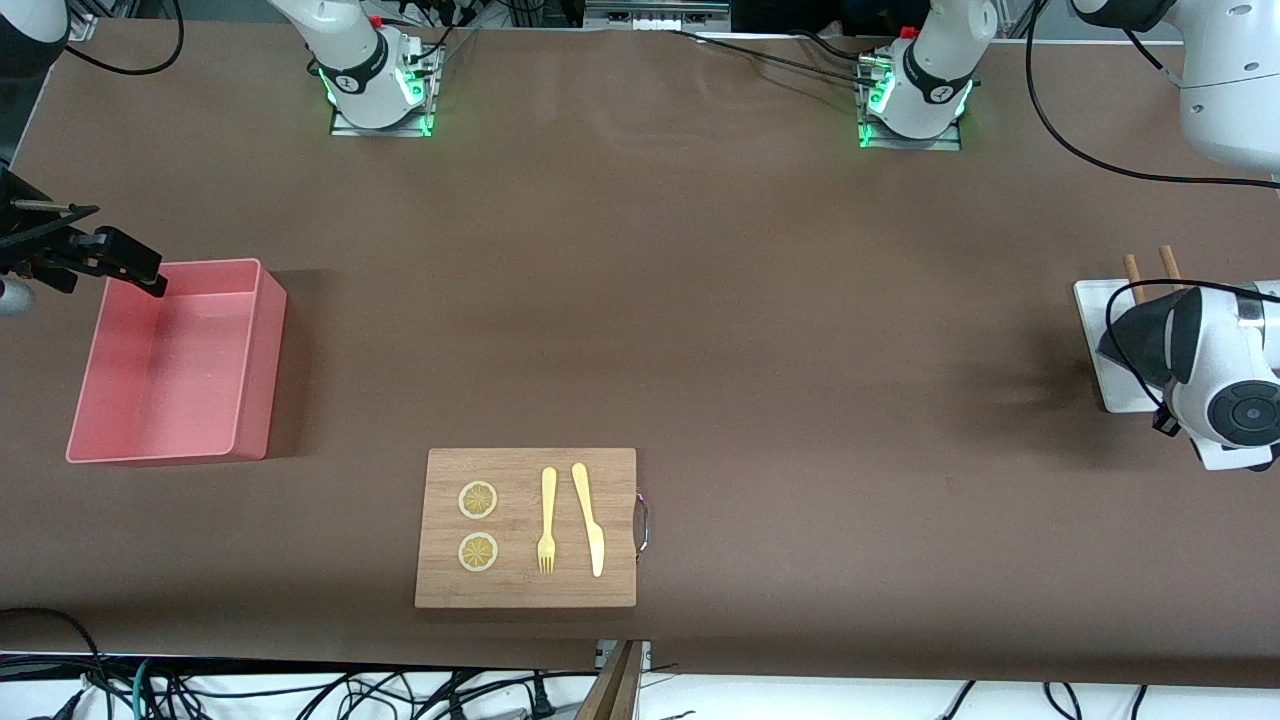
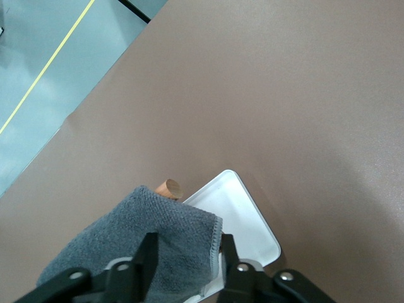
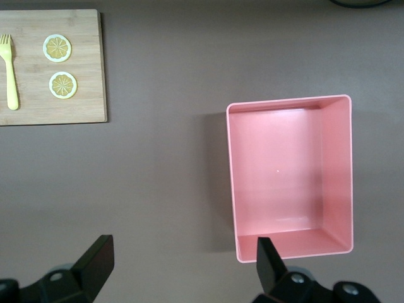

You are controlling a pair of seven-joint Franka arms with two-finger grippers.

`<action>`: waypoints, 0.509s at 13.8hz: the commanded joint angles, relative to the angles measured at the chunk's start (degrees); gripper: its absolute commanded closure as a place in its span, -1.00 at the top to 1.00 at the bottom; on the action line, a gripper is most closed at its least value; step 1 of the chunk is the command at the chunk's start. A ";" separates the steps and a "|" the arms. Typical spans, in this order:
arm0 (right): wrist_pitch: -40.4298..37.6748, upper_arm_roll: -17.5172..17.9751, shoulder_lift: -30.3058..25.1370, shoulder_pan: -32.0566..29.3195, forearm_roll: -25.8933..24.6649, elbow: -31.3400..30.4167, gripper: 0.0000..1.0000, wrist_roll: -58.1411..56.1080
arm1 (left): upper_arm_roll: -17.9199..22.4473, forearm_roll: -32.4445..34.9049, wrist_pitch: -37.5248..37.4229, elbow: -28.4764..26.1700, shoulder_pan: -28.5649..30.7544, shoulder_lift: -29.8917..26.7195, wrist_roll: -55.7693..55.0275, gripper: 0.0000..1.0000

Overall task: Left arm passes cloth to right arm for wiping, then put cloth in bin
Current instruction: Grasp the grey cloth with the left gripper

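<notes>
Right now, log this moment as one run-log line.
left gripper: open, around cloth on white tray | right gripper: open, empty, over bin edge | bin: empty | handover: not started

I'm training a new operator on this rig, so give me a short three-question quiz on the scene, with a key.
1. True or false: the right end effector, open by the pink rectangular plastic bin, holds the small dark grey fabric cloth.
2. What lies on the wooden board beside the two lemon slices? A) yellow fork and yellow knife B) spoon C) cup
3. Fill in: the left end effector, open, hangs over the cloth on a small white ____.
Key: 1 false; 2 A; 3 tray.
</notes>
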 commanded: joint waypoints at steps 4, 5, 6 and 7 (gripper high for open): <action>-0.18 0.31 0.71 0.09 -0.16 1.15 1.00 -0.78 | -0.05 1.75 -0.53 1.17 -0.01 0.61 -1.02 -0.91; -0.18 0.40 0.79 0.09 -0.16 1.06 1.00 -0.78 | -0.05 1.66 -0.70 1.17 -0.01 0.52 -1.02 -1.00; -0.18 0.40 0.97 0.09 -0.16 1.06 1.00 -0.78 | -0.05 1.66 -0.88 1.17 -0.01 0.44 -1.11 -1.00; -0.18 0.40 1.14 0.00 -0.16 1.06 1.00 -0.78 | -0.14 1.05 -0.97 1.26 -0.01 0.00 -1.19 -1.00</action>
